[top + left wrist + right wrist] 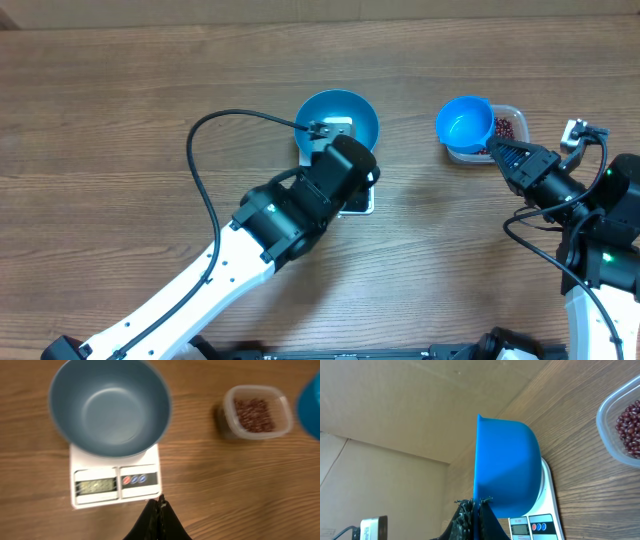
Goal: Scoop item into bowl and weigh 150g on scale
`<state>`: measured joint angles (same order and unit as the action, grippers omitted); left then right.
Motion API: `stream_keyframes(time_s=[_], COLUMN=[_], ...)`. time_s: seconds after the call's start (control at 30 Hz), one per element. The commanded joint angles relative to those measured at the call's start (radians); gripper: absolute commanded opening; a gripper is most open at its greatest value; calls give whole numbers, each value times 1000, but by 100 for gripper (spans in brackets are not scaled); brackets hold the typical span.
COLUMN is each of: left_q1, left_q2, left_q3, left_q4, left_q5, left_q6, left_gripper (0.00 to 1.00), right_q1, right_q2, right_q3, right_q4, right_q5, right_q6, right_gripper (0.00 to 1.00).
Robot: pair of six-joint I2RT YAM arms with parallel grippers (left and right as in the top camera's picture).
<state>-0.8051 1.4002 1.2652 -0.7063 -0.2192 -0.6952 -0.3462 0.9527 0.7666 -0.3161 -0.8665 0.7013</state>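
left fingers (pixel 156 521) closed, right fingers (pixel 466 516) gripping scoop (pixel 506 472)

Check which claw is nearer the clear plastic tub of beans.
Right. The right claw, gripping the blue scoop, sits beside the tub; left claw is by the white scale.

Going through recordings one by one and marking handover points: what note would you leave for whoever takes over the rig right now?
Left gripper: shut, holding nothing, above the table just in front of the scale.
Right gripper: shut on the handle of the blue scoop, which looks empty in the overhead view and partly overlaps the tub.
Bowl: on the scale, empty.
Beans: in the clear tub.
Done: bowl placed on scale, scoop in hand.
Left: scoop beans into the bowl up to 150 g. The display is too blurred to read.
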Motion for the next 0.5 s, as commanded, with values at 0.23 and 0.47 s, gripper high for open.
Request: stream_keyframes(time_s=[0.23,0.47], left_q1=[197,261], left_q2=[-18,-18], left_q3=[16,16], left_q4=[-78,-151], left_q5=[256,286], left_q6=[115,320], left_gripper=[4,4], right_q1=[-3,-3], right_q2=[-7,-7], right_q3=[129,229], right_q4=[-200,-374], right_q5=[151,250], right_q6=[-142,-250], right_gripper=[4,4])
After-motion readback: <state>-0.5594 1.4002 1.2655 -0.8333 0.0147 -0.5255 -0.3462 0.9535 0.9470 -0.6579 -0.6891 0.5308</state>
